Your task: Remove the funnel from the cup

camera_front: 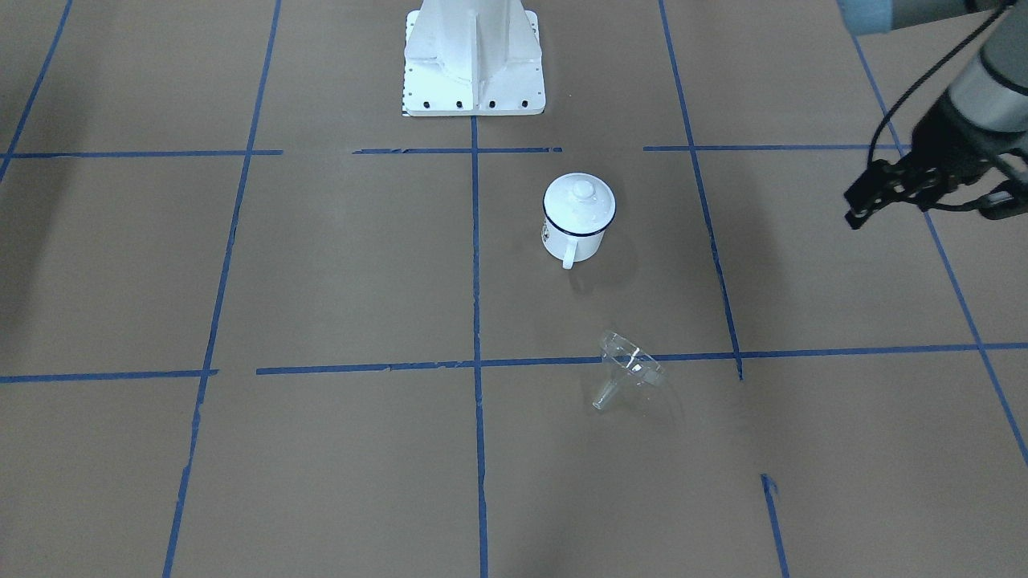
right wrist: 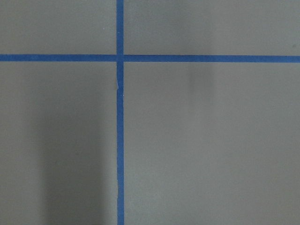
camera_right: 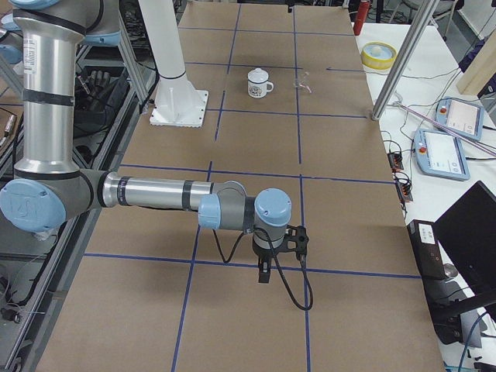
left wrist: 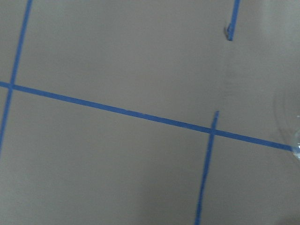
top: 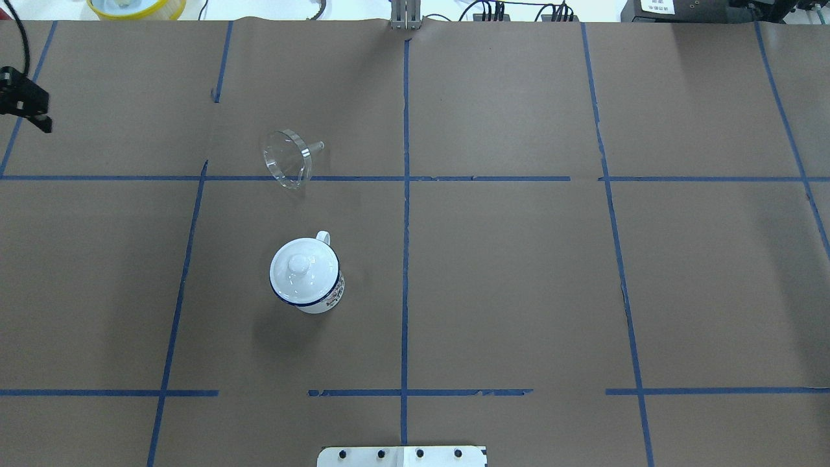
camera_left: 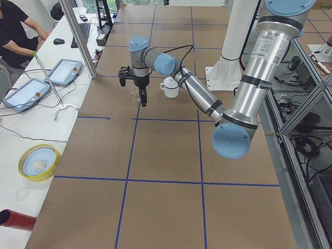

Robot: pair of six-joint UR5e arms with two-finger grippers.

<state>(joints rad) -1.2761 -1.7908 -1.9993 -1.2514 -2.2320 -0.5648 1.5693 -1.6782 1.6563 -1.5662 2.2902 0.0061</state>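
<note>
The funnel is out of the cup and lies on its side on the brown paper table. It sits inboard of my left gripper, toward the table's middle and well apart from it. It is clear, glossy plastic, a wide cone narrowing to a short thin spout. Its long axis runs nearly flat along the table: the round mouth faces back toward the left gripper and the spout points away from it, toward the centre line. The rim rests by a strip of blue tape. In the left wrist view only a faint curve of that rim shows at the right edge.

The cup stands upright, farther from the left gripper than the funnel is and nearer the robot's white base. It is smooth white enamel with a dark blue rim, and a domed white lid with a round knob sits on it. Its loop handle points toward the funnel, with a gap between them.

The left gripper hangs above the table with its black fingers spread wide and nothing between them.

The right arm lies low and stretched out along the table, its gripper pointing down over a tape line, far from both things. Its jaws are fully parted.
</note>
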